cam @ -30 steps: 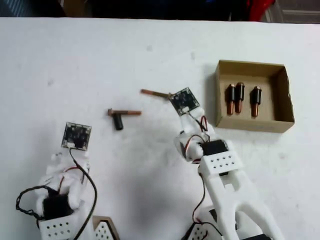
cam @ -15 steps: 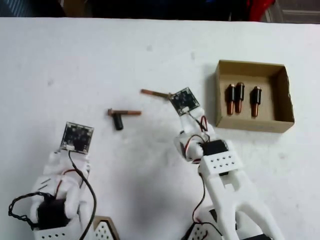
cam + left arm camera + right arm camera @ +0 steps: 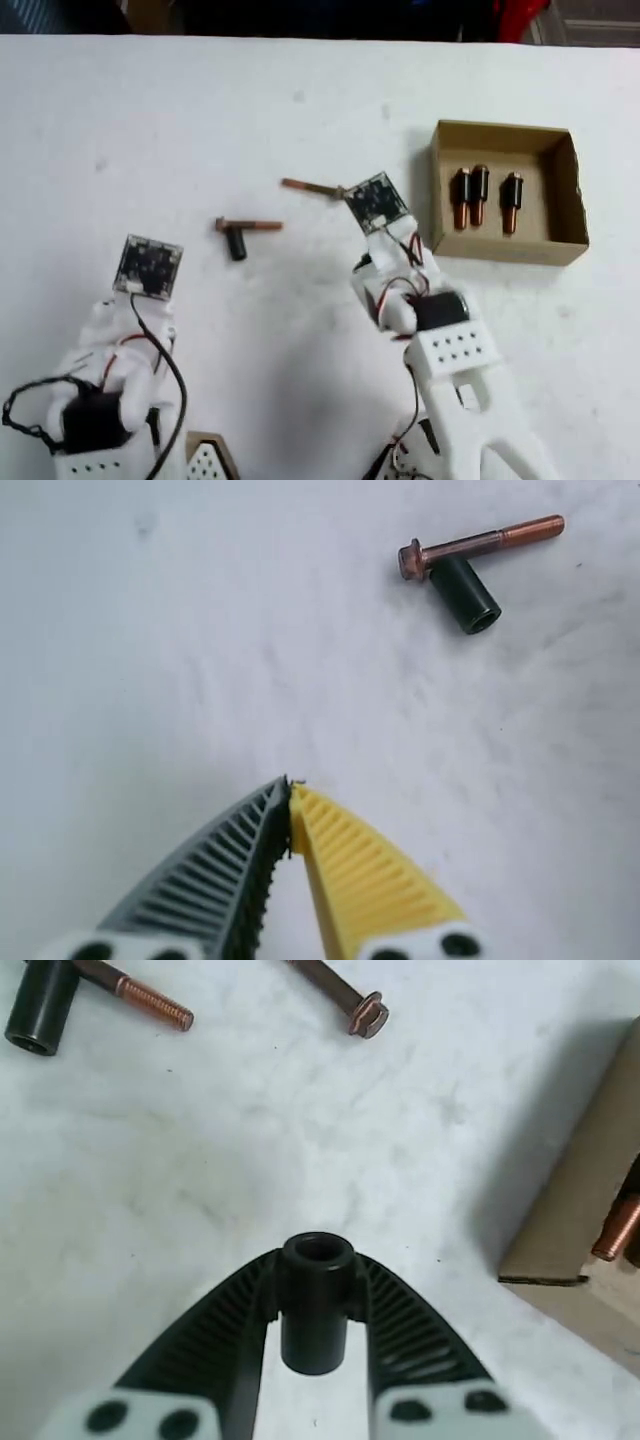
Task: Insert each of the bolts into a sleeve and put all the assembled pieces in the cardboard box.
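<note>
1. Right gripper [image 3: 316,1260]: the jaws are clamped on the held sleeve [image 3: 316,1305], which stands upright with its open bore facing the wrist camera. It hangs over the table [image 3: 150,120], near the lone bolt [image 3: 335,992] and beside the box [image 3: 500,250].
2. Left gripper [image 3: 290,785]: the jaws are together and empty. It is well apart from the paired bolt [image 3: 480,542] and the table sleeve [image 3: 465,593].
3. The table sleeve lies on its side against the paired bolt, just under the bolt's head. The bolt is not inserted.
4. Handling, as judged:
   - Bolts and sleeves look like rigid metal: small, light and not fragile.
   - Their smooth round surfaces are likely to slip or roll.
   - A sleeve is best gripped across its mid-body, as the held one is, with the bore kept open.
   - A bolt is best taken on the shank close to the flanged head, leaving the threaded end free to enter the bore.
5. Count:
   - Loose bolts: two.
   - Bare sleeves: two, one gripped and one on the table.
   - Assembled pieces [image 3: 480,195]: three, lying side by side in the box.
6. Two assemblies appear outstanding.
</note>
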Tool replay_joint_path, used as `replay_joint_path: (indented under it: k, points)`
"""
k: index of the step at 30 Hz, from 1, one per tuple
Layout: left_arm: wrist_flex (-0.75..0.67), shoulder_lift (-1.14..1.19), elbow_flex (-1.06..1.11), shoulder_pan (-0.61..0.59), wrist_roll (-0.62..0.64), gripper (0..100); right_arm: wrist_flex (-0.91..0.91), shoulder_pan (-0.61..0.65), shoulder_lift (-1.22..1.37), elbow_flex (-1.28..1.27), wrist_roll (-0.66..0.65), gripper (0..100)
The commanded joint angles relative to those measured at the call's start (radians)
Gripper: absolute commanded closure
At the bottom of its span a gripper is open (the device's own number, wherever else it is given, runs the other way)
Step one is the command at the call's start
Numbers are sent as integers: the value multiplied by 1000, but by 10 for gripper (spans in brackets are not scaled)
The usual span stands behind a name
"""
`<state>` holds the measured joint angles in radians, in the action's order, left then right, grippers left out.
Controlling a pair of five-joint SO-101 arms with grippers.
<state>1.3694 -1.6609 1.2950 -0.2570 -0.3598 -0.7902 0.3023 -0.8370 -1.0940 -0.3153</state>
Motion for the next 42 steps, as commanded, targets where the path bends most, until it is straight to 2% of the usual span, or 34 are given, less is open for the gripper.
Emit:
replay_joint_path:
  k: [1,3,10,17,24,33,38,42]
  points:
    - [-15,243,-181,16,31,978,-13,-1,-127,-26,0,982]
    - [-15,344,-241,44,61,978,-18,-1,-185,-48,0,982]
    - [-17,619,-396,249,187,977,-18,-2,-335,-117,0,982]
    - [-32,835,-548,352,245,976,-12,-1,-397,-161,0,982]
    - [-201,1084,-620,364,338,976,-12,-1,-415,-187,-3,982]
    - [-310,1394,-764,363,466,971,-10,-2,-415,-198,-8,982]
    - [-308,1586,-881,363,578,850,-10,-5,-415,-199,-8,982]
    - [-313,1716,-977,361,643,842,-10,-4,-415,-207,-8,982]
